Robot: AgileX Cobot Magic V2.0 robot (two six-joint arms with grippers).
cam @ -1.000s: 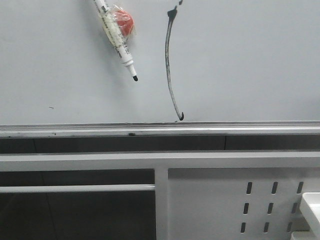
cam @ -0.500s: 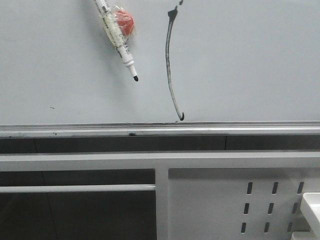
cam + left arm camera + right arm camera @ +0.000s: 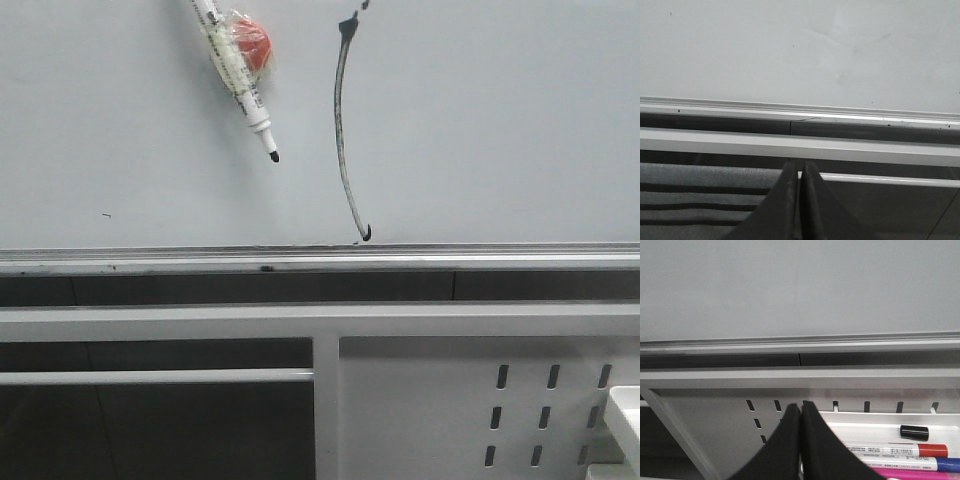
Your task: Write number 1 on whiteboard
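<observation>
The whiteboard [image 3: 480, 120] fills the upper front view, with its silver rail [image 3: 320, 262] along the lower edge. The number 1 [image 3: 340, 130] is a long, slightly curved black stroke with a blot at its top and a small hook just above the rail. A white marker [image 3: 237, 80], uncapped with its black tip pointing down, hangs slanted on the board left of the stroke. Neither gripper shows in the front view. My left gripper [image 3: 799, 167] is shut and empty, below the board's rail. My right gripper [image 3: 800, 407] is shut and empty, in front of the perforated panel.
A red round object in clear wrap [image 3: 250, 45] sits beside the marker. Below the rail is a white perforated metal panel [image 3: 420, 400]. A white tray [image 3: 920, 420] holds several markers and a loose black cap [image 3: 914, 432]. Its corner shows in the front view [image 3: 625, 410].
The whole front view has shifted a few pixels to the right. The stroke and the marker on the board look the same.
</observation>
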